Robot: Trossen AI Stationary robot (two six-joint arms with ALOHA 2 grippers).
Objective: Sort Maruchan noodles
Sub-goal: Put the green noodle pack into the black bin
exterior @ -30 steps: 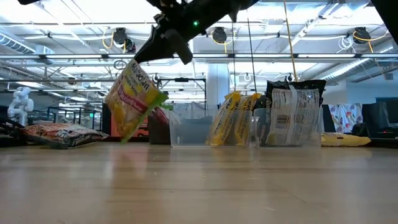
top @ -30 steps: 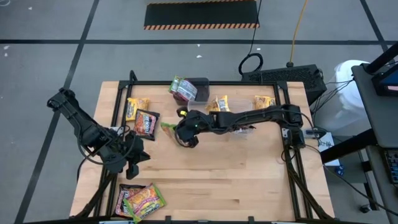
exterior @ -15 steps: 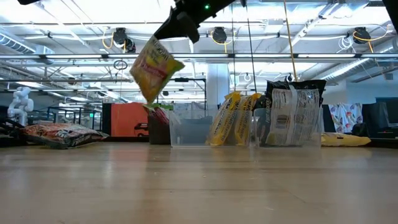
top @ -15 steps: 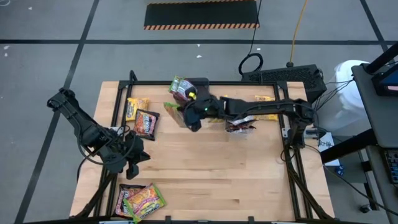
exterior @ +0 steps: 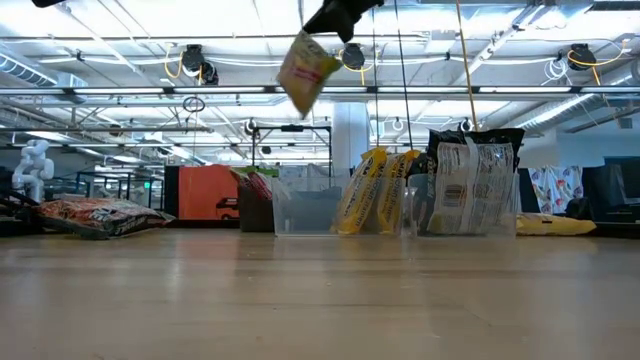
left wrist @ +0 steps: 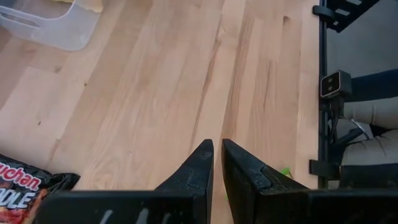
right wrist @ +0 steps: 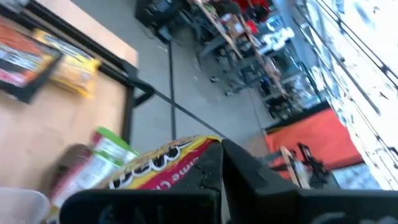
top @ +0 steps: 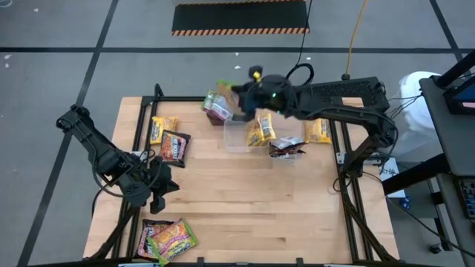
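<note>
My right gripper (top: 243, 95) is high above the table's far edge, shut on a yellow, green-edged noodle packet (exterior: 305, 70), which also fills the right wrist view as a yellow-and-red packet (right wrist: 158, 168). Just beneath it, green-edged packets stand in a dark box (top: 220, 108). Yellow packets (top: 260, 130) stand in a clear tub (top: 236, 139), and dark packets (top: 286, 147) sit in a tub beside it. A yellow packet (top: 163, 127) and a dark one (top: 176, 146) lie flat at far left. My left gripper (top: 159, 191) waits shut, high over the table's left side (left wrist: 217, 152). My right gripper pinches the packet between its two fingers by its upper corner (exterior: 322, 42), coming at it nearly level. The packet is lifted clear of the table and hangs tilted below the fingers (right wrist: 214, 168).
More packets (top: 167, 237) lie in a pile at the near left corner, and a yellow one (top: 318, 130) lies near the right rail. A black frame (top: 141, 126) borders the table. Bare wood spreads across the middle and near right.
My right gripper has carried the packet from above the table's middle toward the far edge and upward, swinging a little to the right. The packet has stayed in the hold and risen well above the tubs. The left arm has kept still.
</note>
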